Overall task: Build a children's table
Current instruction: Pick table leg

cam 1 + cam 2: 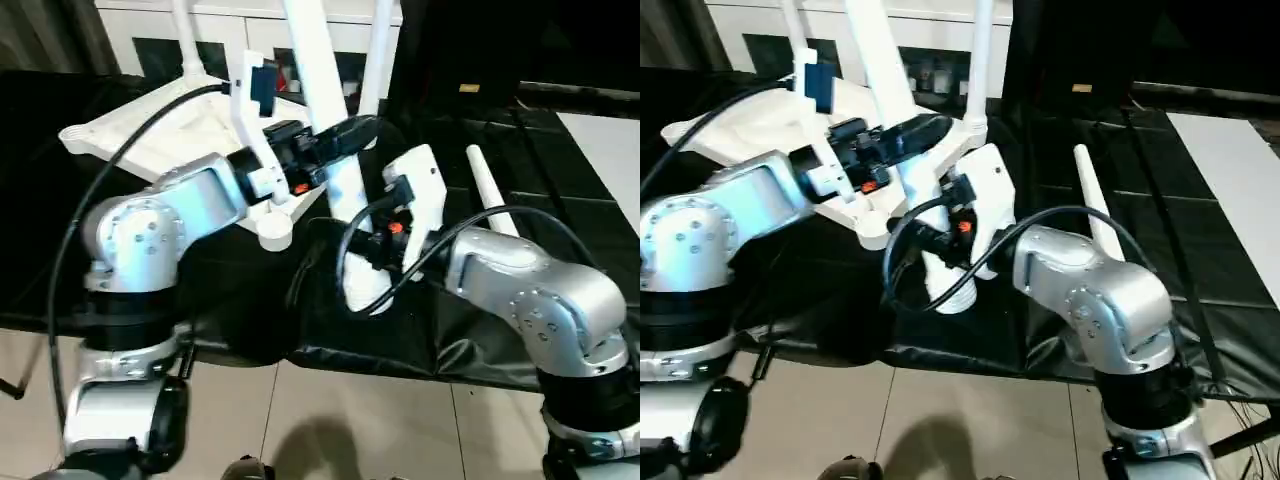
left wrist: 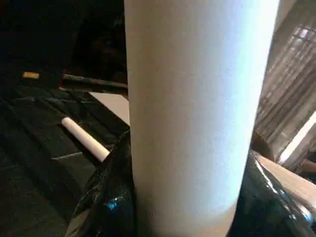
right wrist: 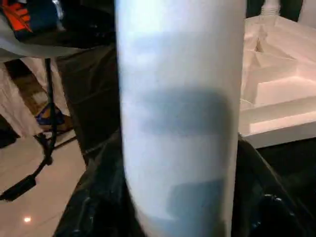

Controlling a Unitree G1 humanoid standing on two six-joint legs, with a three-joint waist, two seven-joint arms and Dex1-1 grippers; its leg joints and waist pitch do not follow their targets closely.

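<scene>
Looking down over my silver forearms, I see the black-covered table spread wide beneath everything, with a white cabinet with dark glass doors standing behind it. On the table's cover lies the white tabletop, turned underside up so its ribs and raised rim face me. Two legs already stand upright from the tabletop's far corner sockets: one far leg on my left and another far leg on my right. At the tabletop's near edge I can see a round corner socket.

Just beside that near edge, on my right of it, the leg I am working with rises steeply and leans a little, its thick end down near the black cover. Both of my grippers are on this leg. My left gripper has its jaws closed around the leg higher up, well above the tabletop's rim, the black fingers pressed to either side of the white tube. My right gripper has its jaws clamped on the same leg lower down, close to the thick end.

Well away from the tabletop on my right, a loose fourth leg lies flat on the black cover.
</scene>
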